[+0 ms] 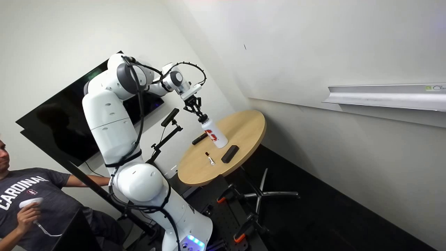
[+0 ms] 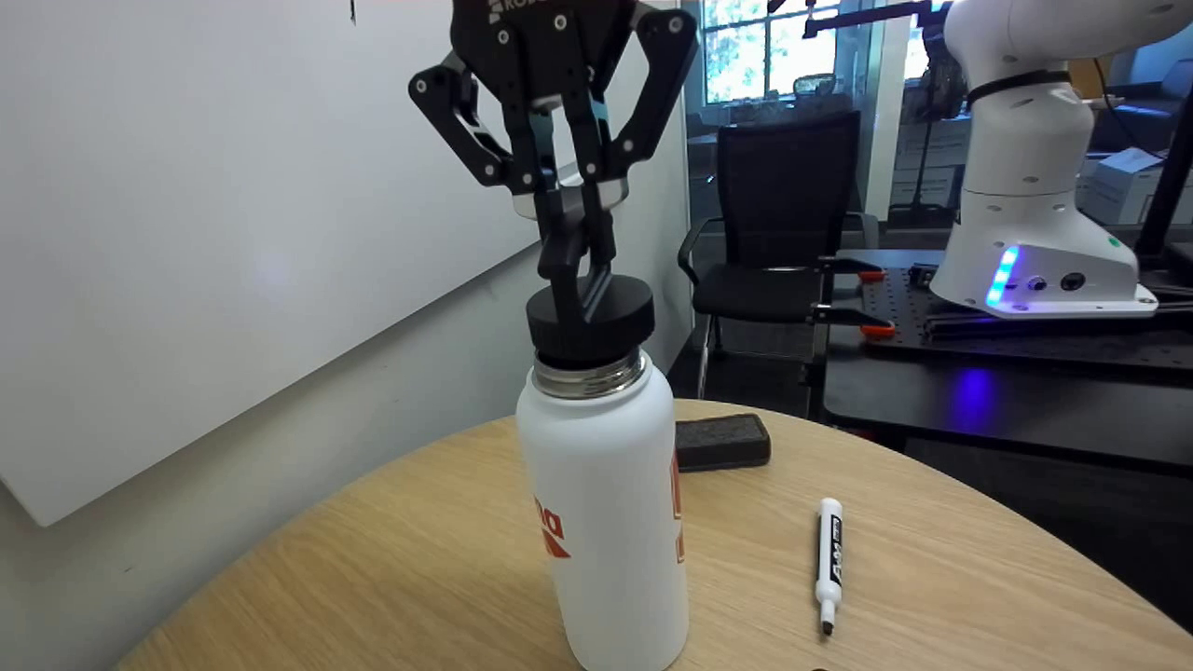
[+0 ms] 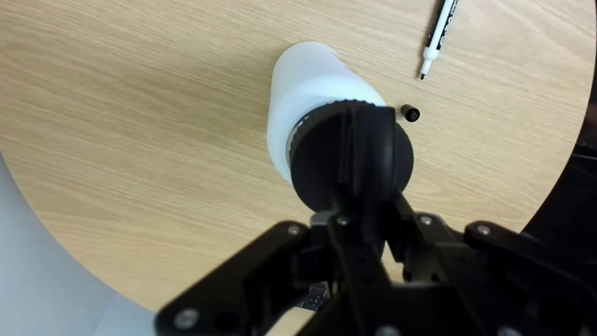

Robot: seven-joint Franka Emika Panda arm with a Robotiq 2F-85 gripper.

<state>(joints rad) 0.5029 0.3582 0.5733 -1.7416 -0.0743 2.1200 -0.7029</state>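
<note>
- Tool: I had my black two-fingered metal gripper point(image 2: 582, 277) pointing downward, its fingers drawn together and pinching the top of a round black plastic lid point(image 2: 626, 324).
- Workpiece: The lid sat at the mouth of a white cylindrical bottle point(image 2: 615, 503) with red print, whose threaded steel neck point(image 2: 580, 380) showed just beneath; the bottle stood upright, well inside the table's rim.
- Surface: The round tabletop point(image 3: 154, 186) was of pale, grained wood. A rectangular black eraser point(image 2: 722, 444) and a slim white marker point(image 2: 829, 559) with a black label lay on it; near the marker's tip, in the wrist view, I saw a small black cylinder point(image 3: 410, 113).
- Room: A broad, smooth whiteboard point(image 2: 233, 205) covered one wall; in an exterior view it carried a silver metal tray point(image 1: 383, 98). Beyond the table stood a black mesh-backed office chair point(image 2: 788, 200), a bright paned window point(image 2: 769, 56) behind it. A wide black flat screen point(image 1: 66, 134) appeared behind my white jointed arm point(image 1: 111, 129).
</note>
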